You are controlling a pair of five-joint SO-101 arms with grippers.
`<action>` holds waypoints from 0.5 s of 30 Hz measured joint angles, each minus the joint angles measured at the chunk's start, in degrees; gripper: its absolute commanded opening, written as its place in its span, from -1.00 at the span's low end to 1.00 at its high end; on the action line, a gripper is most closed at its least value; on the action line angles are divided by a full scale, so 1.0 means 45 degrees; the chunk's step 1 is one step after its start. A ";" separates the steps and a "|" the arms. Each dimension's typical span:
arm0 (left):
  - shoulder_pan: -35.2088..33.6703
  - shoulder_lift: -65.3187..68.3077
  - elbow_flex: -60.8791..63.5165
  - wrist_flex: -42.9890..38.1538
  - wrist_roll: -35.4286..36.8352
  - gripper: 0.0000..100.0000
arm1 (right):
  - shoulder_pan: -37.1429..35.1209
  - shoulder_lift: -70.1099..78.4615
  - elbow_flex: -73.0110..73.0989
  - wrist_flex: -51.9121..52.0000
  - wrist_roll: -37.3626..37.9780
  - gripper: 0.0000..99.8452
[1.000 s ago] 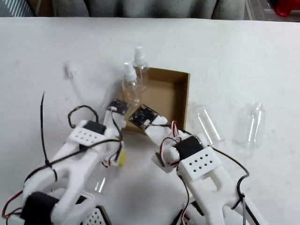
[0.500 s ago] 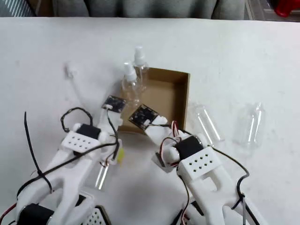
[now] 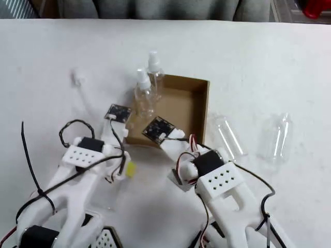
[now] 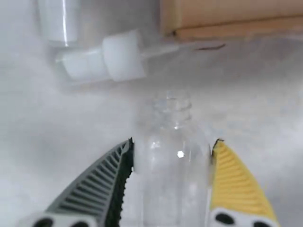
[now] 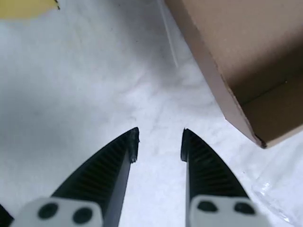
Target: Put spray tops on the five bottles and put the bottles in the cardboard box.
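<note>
A clear capless bottle [image 4: 171,165] lies between the grey and yellow fingers of my left gripper [image 4: 171,144], which press on both its sides. Its open neck points at a loose white spray top [image 4: 102,59] lying near the cardboard box [image 4: 227,16]. In the high view the left gripper's yellow finger [image 3: 130,168] sits just below and left of the box [image 3: 208,103]. My right gripper [image 5: 159,137] hangs over bare table beside the box corner [image 5: 246,56], black fingers a little apart with nothing between them. Two bottles with spray tops [image 3: 144,93] [image 3: 154,70] stand at the box's left side.
Two capless clear bottles [image 3: 227,135] [image 3: 276,135] lie right of the box. Another spray top [image 3: 78,77] with its tube lies far left. The white table is open at the back and on the right. The left gripper's yellow finger [image 5: 23,7] shows in the right wrist view.
My left arm has drawn leftward and back from the box's front edge. The right arm has kept still.
</note>
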 measured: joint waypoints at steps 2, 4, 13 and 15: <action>0.0000 0.0000 0.0000 0.0098 0.0000 -0.51 | 0.0000 0.0000 0.0000 0.0000 0.0000 -0.78; 0.0000 0.0000 0.0000 0.0117 0.0000 -0.53 | 0.0000 0.0000 0.0000 0.0000 0.0000 -0.78; 0.0020 -0.0020 0.0137 0.0195 0.0000 -0.60 | 0.0000 0.0000 0.0000 0.0000 0.0098 -0.78; 0.0020 -0.0020 0.0176 0.0195 0.0000 -0.52 | 0.0000 0.0000 0.0000 0.0000 0.0254 -0.78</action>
